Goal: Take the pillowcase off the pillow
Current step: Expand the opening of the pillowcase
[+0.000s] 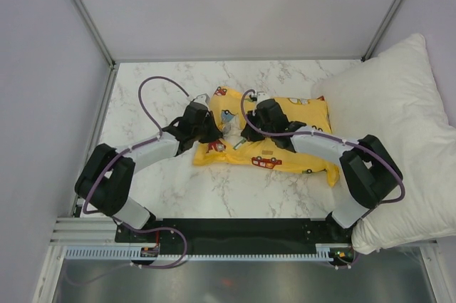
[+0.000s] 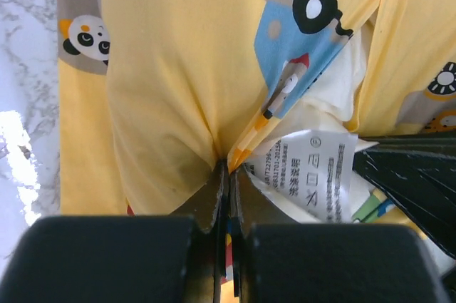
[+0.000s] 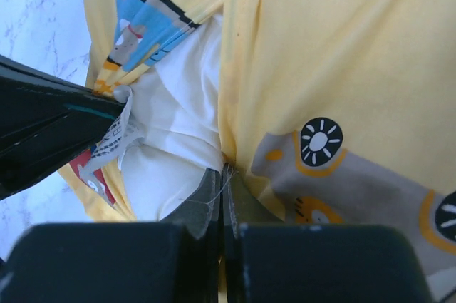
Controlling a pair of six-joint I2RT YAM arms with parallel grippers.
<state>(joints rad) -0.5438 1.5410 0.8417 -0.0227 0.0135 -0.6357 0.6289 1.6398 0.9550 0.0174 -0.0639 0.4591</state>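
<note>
The yellow pillowcase (image 1: 285, 142) with printed vehicles lies on the marble table, the pillow inside it. My left gripper (image 1: 211, 129) is shut on the pillowcase's open edge (image 2: 171, 89) at its left end. My right gripper (image 1: 246, 132) is shut on the opposite edge of the same opening (image 3: 335, 53). Between them the cream pillow (image 3: 178, 110) shows in the opening, with a white care label (image 2: 313, 175) hanging out. In the top view both grippers sit close together over the case's left end.
A large bright white pillow (image 1: 399, 125) lies at the right, against the right arm. Grey walls enclose the table (image 1: 157, 96) on the left, back and right. Purple cables loop over both arms.
</note>
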